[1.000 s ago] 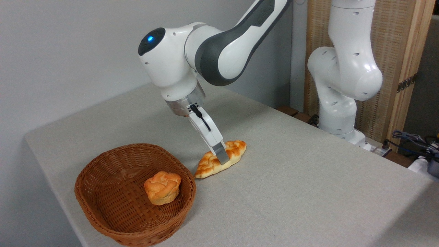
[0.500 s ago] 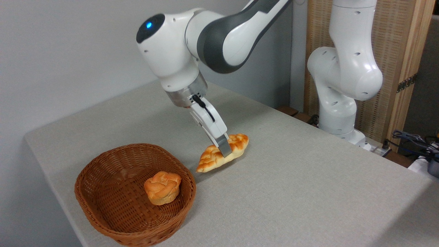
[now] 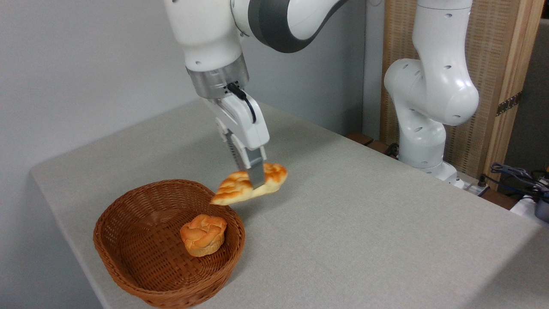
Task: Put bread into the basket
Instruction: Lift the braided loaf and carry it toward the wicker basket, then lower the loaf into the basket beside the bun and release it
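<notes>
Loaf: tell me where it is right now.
The loaf hangs in the gripper, clear of the table, just above the basket's far right rim.

Items counted: one braided loaf (image 3: 233, 189), one round bun (image 3: 203, 234), one wicker basket (image 3: 128, 253), one robot arm (image 3: 429, 94), one tabletop (image 3: 364, 240).

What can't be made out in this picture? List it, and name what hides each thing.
- Far finger of the gripper: hidden behind the near finger and the long braided golden-brown loaf.
- Middle of the loaf: covered by the near finger.
- Basket floor nearest the camera: hidden by the front wall of the brown woven wicker basket.
- Base of the small round orange knotted bun: hidden by the bun itself.
- Upper arm: cut off by the top edge.
</notes>
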`<state>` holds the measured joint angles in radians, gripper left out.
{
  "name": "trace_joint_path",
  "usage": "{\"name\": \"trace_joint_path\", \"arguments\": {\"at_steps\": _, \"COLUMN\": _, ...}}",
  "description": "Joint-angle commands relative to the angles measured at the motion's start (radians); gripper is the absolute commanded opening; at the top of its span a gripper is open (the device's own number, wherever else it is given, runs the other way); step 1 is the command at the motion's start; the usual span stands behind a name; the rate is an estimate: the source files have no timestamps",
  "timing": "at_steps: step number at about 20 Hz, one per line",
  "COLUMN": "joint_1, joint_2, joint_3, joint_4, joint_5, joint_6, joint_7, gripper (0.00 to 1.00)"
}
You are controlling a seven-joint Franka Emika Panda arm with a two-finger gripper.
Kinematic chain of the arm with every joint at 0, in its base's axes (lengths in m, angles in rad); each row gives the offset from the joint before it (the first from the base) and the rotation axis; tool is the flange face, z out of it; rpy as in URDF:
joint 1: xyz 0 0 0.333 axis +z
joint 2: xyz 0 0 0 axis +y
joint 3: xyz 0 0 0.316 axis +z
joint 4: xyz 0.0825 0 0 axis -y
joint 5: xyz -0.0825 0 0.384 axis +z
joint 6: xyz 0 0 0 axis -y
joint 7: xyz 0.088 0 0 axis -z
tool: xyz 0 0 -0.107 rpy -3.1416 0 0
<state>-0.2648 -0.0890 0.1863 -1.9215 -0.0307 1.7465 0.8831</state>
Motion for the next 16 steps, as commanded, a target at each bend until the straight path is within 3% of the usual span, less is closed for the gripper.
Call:
{"name": "trace_joint_path", "arguments": {"at_steps": 1, "joint_1": -0.007, "joint_2": 0.02, "joint_3": 0.01, "joint_4": 0.012, "joint_5": -0.005, "joint_6": 0.163, "joint_7": 0.005, "gripper": 0.41}}
{"name": "trace_joint_path", "arguments": {"at_steps": 5, "joint_1": -0.007, "joint_2": 0.048, "joint_3": 0.01, "joint_4": 0.012, "joint_5": -0.058, "joint_6": 0.304, "joint_7": -0.003, "gripper": 0.6}}
{"name": "trace_joint_path", "arguments": {"at_steps": 9, "joint_1": -0.007, "joint_2": 0.091, "joint_3": 0.012, "joint_4": 0.012, "joint_5": -0.17, "joint_6": 0.436, "joint_7": -0.003, "gripper": 0.84}}
{"name": "trace_joint_path", "arguments": {"at_steps": 12, "joint_1": -0.007, "joint_2": 0.097, "joint_3": 0.012, "joint_4": 0.012, "joint_5": -0.172, "joint_6": 0.455, "joint_7": 0.0, "gripper": 0.99}}
{"name": "trace_joint_path", "arguments": {"at_steps": 16, "joint_1": -0.007, "joint_2": 0.097, "joint_3": 0.012, "joint_4": 0.012, "joint_5": -0.172, "joint_6": 0.455, "joint_7": -0.001, "gripper": 1.0}}
